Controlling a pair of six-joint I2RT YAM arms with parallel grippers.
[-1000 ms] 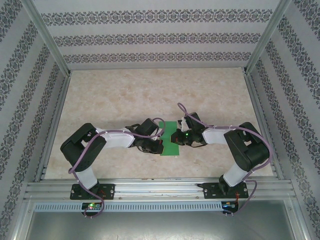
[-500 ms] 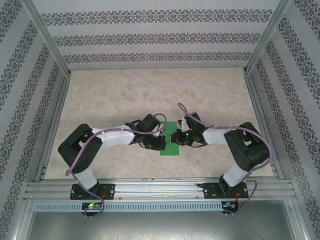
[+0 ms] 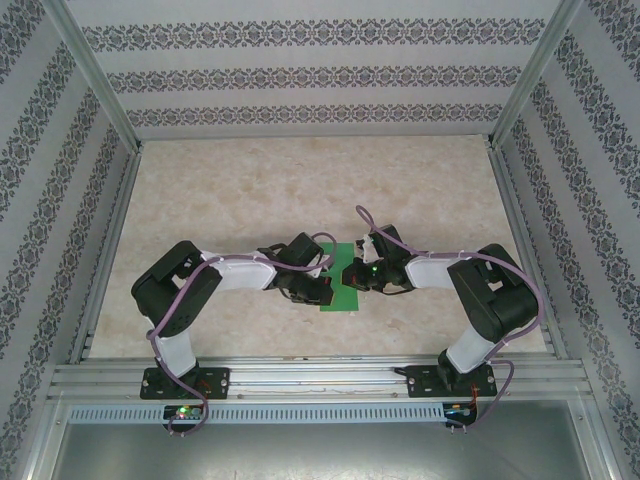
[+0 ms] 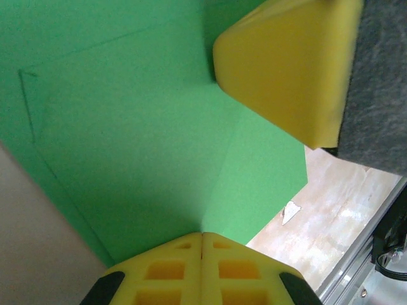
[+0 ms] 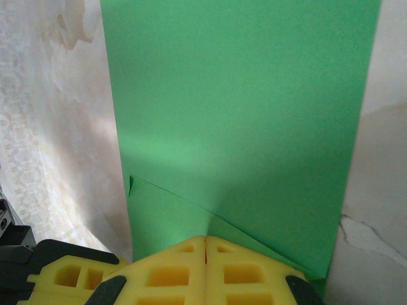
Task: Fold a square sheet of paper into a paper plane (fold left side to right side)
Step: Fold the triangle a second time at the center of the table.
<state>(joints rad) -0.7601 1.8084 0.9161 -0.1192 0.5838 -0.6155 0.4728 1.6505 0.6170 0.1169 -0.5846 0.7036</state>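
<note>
On the marbled table, the green sheet of paper is found just below the centre of the top view, flat between the left gripper and the right gripper. It is folded to a narrow rectangle, and slanting creases are seen in both wrist views. Both grippers are clenched tight, their closed tips set against the paper's surface.

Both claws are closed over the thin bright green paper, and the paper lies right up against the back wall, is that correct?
No. The thin bright green paper lies near the front of the marbled table, between the two arms and well away from the back wall, as the top external view shows. The left claw and right claw are closed over it.
</note>
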